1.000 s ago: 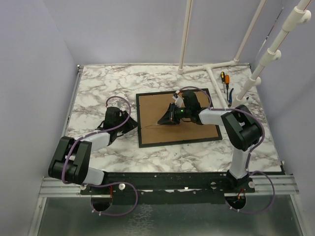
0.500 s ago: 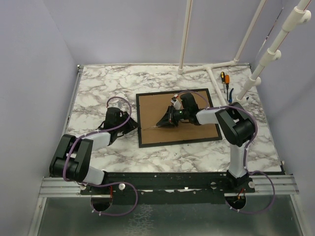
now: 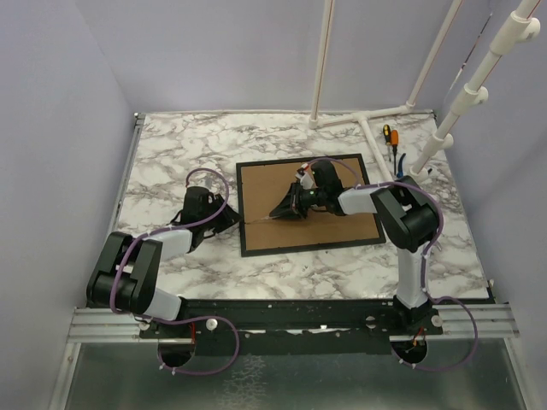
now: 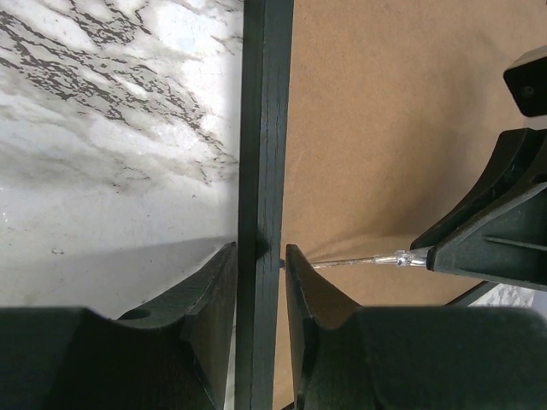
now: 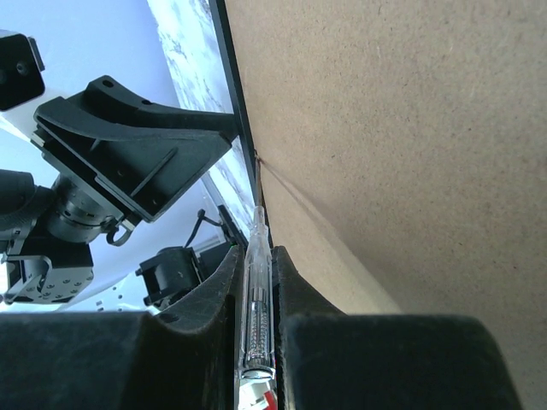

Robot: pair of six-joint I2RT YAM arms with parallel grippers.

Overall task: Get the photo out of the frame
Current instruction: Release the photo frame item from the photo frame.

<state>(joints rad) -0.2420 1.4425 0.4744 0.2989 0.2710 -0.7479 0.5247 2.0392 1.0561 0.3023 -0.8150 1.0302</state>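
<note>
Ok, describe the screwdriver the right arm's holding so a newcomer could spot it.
On the marble table lies the frame, brown back up. Over its left half the right tool pinches a slim screwdriver, its metal tip at the frame's left inner edge. Unlike the orange-handled screwdriver by the white pipes, its handle is clear.

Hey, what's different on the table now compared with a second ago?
The right tool edged slightly left, carrying the clear-handled screwdriver it grips toward the left inner edge of the black-bordered rectangular picture frame. Nothing was newly taken hold of or let go. The left tool stayed clamped on the frame's left border, and the frame stayed put, brown back up.
</note>
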